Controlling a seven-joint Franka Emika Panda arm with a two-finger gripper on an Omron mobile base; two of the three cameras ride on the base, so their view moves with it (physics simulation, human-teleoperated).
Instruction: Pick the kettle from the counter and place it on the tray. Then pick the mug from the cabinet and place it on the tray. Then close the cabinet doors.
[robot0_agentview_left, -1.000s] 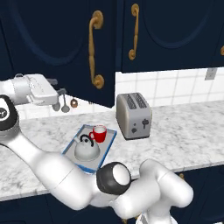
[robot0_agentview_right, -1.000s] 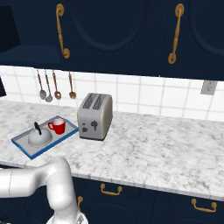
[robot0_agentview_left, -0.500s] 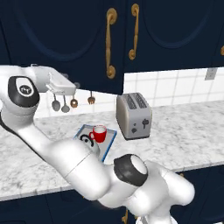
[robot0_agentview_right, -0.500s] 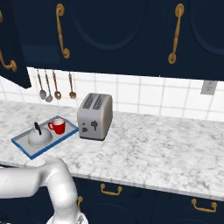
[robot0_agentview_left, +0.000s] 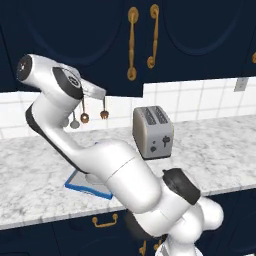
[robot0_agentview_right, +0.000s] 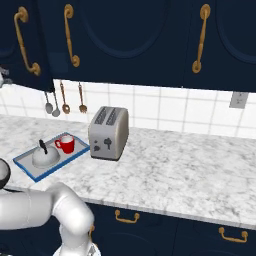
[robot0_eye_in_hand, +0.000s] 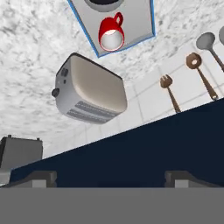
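The blue-rimmed tray (robot0_agentview_right: 25, 167) lies on the marbled counter (robot0_agentview_right: 175, 175). On it sit the silver kettle (robot0_agentview_right: 45, 156) and the red mug (robot0_agentview_right: 66, 144); the hand view has the mug (robot0_eye_in_hand: 110, 33) upside down near its top. My gripper (robot0_agentview_left: 97, 92) is up at the lower edge of the left cabinet door (robot0_agentview_left: 95, 45), which stands slightly out from the right door (robot0_agentview_left: 200, 35). In the hand view the gripper (robot0_eye_in_hand: 109, 179) is open, its fingertips (robot0_eye_in_hand: 41, 177) wide apart with only the navy door edge (robot0_eye_in_hand: 144, 153) before them.
A boxy silver toaster (robot0_agentview_right: 107, 132) stands right of the tray. Spoons and a fork (robot0_agentview_right: 62, 97) hang on the tiled wall under the cabinet. Navy drawers with brass handles (robot0_agentview_right: 125, 216) run below the counter. My arm hides most of the tray (robot0_agentview_left: 82, 185) in the left base view.
The left cabinet door has swung right toward shut, its brass handle now beside the other door's. My hand has moved right and up along with it. The jaws stay wide.
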